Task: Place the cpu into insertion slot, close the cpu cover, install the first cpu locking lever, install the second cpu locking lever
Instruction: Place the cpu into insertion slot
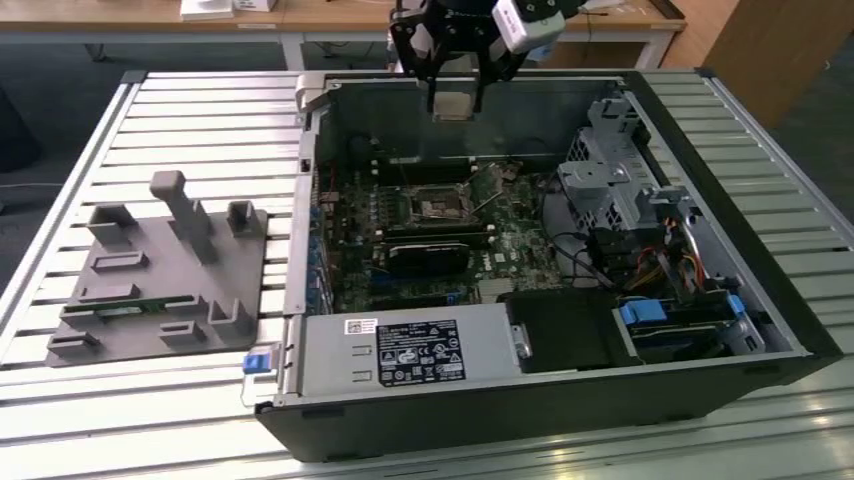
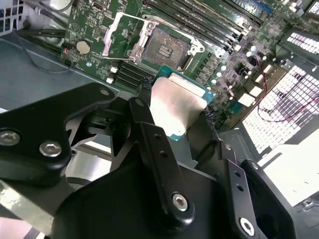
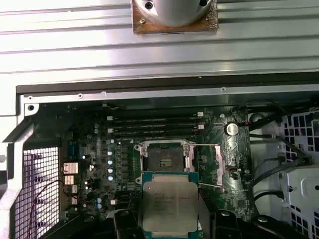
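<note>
My gripper (image 1: 454, 98) hangs over the board in the open computer case, shut on the cpu (image 1: 454, 106). Both wrist views show the cpu's silver-grey top (image 2: 174, 104) (image 3: 169, 201) clamped between the black fingers (image 2: 145, 94) (image 3: 122, 219). The insertion slot (image 1: 438, 205) (image 2: 162, 47) (image 3: 163, 158) lies bare on the green board below the gripper, its dark centre showing. The cpu cover (image 2: 110, 31) (image 3: 220, 169), a thin silvery frame, stands flipped open beside the slot.
A black fan shroud (image 1: 427, 250) lies just in front of the slot, a power supply (image 1: 400, 350) nearer still. Drive cages and cables (image 1: 627, 190) fill the case on the exterior view's right. A grey parts fixture (image 1: 160, 270) rests on the slatted table (image 1: 200, 120).
</note>
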Available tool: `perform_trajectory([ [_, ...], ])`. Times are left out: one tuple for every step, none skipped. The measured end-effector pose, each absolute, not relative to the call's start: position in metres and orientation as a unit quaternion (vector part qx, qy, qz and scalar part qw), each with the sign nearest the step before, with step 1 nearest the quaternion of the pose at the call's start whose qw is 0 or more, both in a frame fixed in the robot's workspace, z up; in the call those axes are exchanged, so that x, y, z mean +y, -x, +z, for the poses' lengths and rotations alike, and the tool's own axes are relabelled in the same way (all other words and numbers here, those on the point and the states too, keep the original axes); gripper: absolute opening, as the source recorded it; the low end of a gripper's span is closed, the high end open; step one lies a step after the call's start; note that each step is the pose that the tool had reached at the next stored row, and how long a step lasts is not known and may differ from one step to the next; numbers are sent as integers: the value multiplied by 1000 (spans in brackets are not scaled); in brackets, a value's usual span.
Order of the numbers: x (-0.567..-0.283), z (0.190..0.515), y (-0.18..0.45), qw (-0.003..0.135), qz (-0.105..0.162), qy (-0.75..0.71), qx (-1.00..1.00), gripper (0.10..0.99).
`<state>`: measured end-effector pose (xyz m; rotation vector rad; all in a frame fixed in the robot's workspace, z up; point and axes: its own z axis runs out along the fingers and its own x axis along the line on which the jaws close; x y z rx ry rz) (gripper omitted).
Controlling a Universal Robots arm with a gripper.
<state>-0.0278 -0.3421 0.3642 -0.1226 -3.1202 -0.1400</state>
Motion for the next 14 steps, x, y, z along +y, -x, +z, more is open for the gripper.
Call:
perform_trajectory([
  [-342, 364, 28, 8, -45, 44, -998, 533],
  [-342, 364, 28, 7, -45, 50, -998, 533],
  [-342, 364, 28, 7, -45, 56, -997, 533],
  [-342, 364, 28, 7, -45, 63, -997, 533],
  [-342, 364, 28, 6, -45, 70, -997, 533],
  [-342, 364, 28, 6, -44, 77, -996, 533],
  [-342, 364, 28, 6, -44, 85, -995, 533],
  [-342, 363, 28, 5, -44, 93, -995, 533],
  [-342, 363, 28, 5, -44, 100, -994, 533],
  [-342, 363, 28, 5, -43, 109, -993, 533],
  [-342, 363, 28, 4, -43, 116, -992, 533],
  [-342, 363, 28, 4, -42, 123, -992, 533],
  [-342, 363, 28, 4, -41, 128, -991, 533],
  [-342, 363, 28, 3, -40, 133, -990, 533],
])
